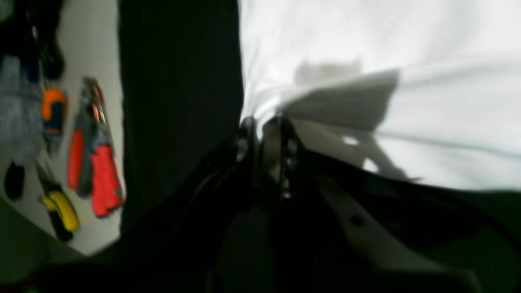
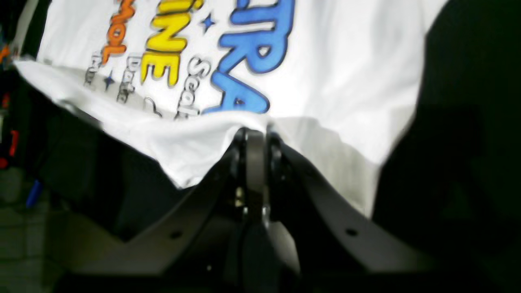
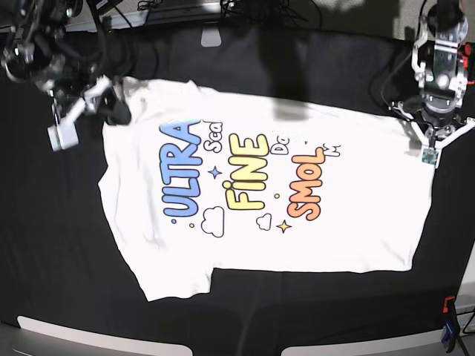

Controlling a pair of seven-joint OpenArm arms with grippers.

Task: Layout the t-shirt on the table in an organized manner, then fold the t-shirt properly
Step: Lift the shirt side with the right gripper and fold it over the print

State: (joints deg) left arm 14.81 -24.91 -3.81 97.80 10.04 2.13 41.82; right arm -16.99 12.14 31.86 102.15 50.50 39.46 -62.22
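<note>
**Base view: t-shirt spread print-up, both claws pinched on its edge**

Base view shows you the t-shirt (image 3: 252, 200) with its upper edge held up well above the black tabletop (image 3: 59, 282), its printed side up, with the lettering reading across the middle of the cloth.

Start at the shirt's upper-left corner: your right claw (image 3: 111, 104) sits there, its fingers together and clamped on the t-shirt (image 2: 325, 81) edge. Your right wrist view confirms this: the closed tips bite a fold of white cloth just below the blue and yellow letters.

Move across the print to the shirt's right edge: your left claw (image 3: 429, 141) is there, also pressed together on the cloth. In the left wrist view the left claw (image 1: 264, 126) gathers plain white fabric of the t-shirt (image 1: 407, 61) into creases that fan out from the tips.

Beyond the tabletop's edge in that same blurred view you can make out red, orange and yellow hand tools (image 1: 93, 162) on a pale surface.
</note>
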